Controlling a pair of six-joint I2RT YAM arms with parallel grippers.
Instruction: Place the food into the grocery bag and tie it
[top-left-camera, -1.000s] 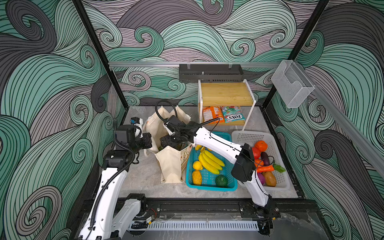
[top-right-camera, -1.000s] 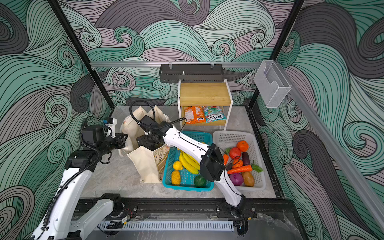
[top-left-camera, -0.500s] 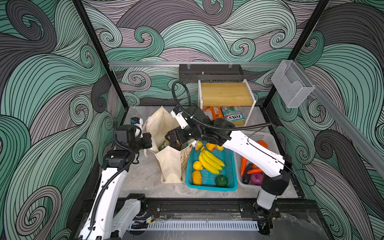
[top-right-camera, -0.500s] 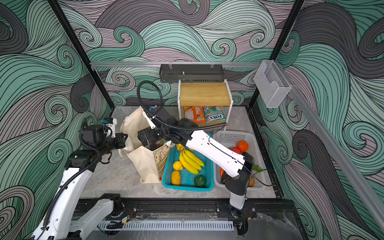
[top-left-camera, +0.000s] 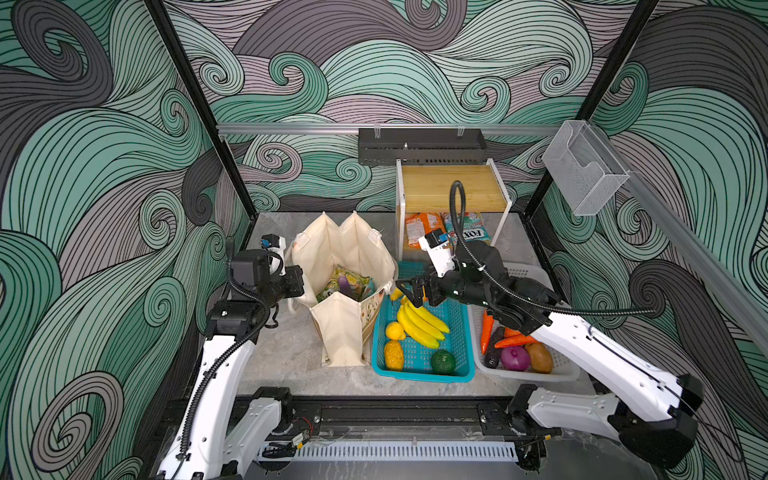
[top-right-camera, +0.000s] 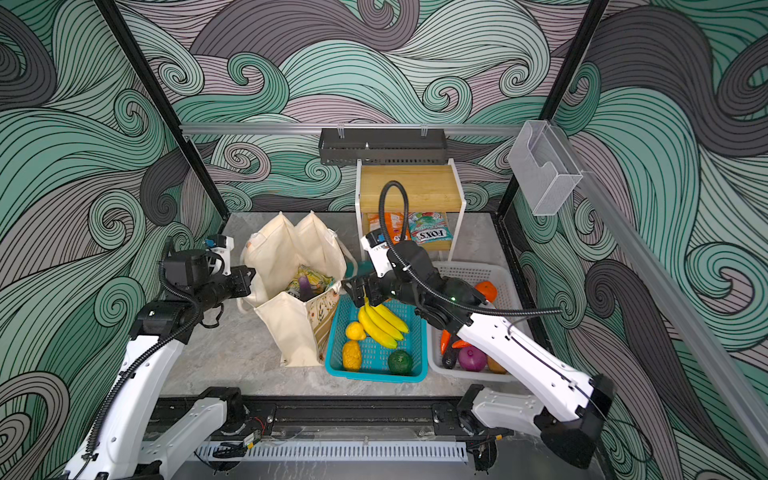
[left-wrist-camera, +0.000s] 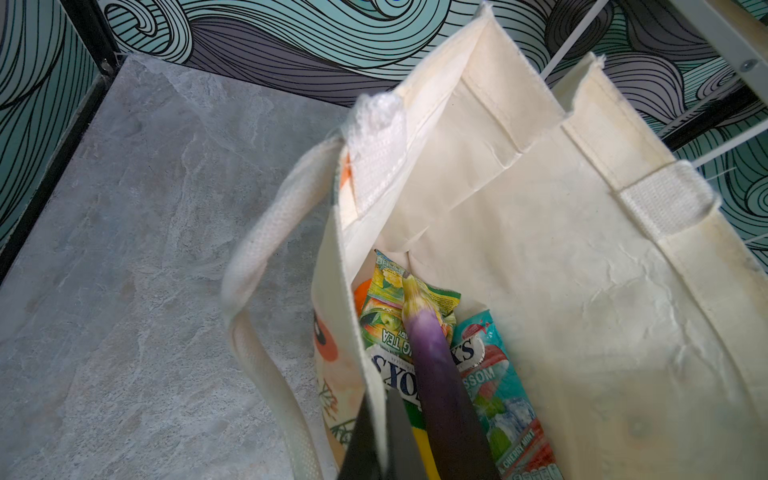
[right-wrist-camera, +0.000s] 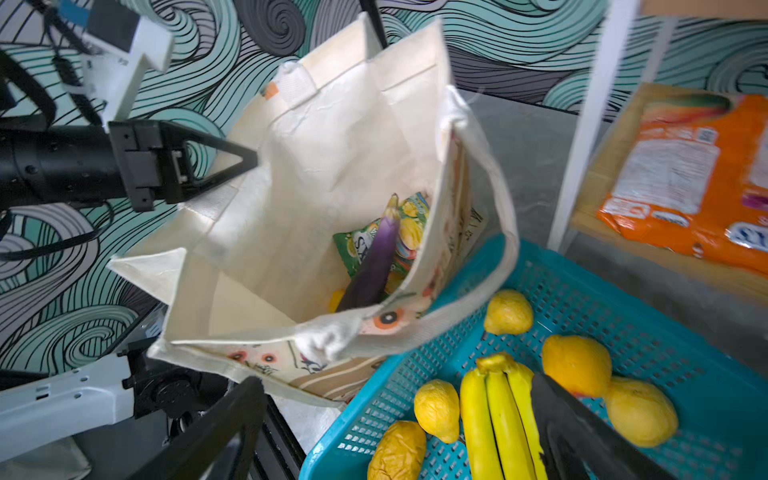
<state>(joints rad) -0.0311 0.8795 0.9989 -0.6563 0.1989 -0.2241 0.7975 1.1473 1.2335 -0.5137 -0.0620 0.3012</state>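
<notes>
grocery bag (top-left-camera: 345, 249) stands open beside the teal basket (top-left-camera: 419, 376), its rim pinched by the clenched left gripper (top-left-camera: 298, 281). an eggplant (left-wrist-camera: 436, 374) and fox's packets (left-wrist-camera: 388, 309) are already inside. the right gripper (top-left-camera: 409, 293) hangs spread above the bananas (top-left-camera: 419, 322). most of the food and the tying remain.

Bright, even overhead light fills both top views; the grocery bag (top-left-camera: 345, 257) casts only a faint shadow beside itself. Wall lines bow toward the frame edges. In the right wrist view the bag's strap (right-wrist-camera: 505, 208) smears with motion blur, and the bananas (right-wrist-camera: 494, 415) beside it look soft.
</notes>
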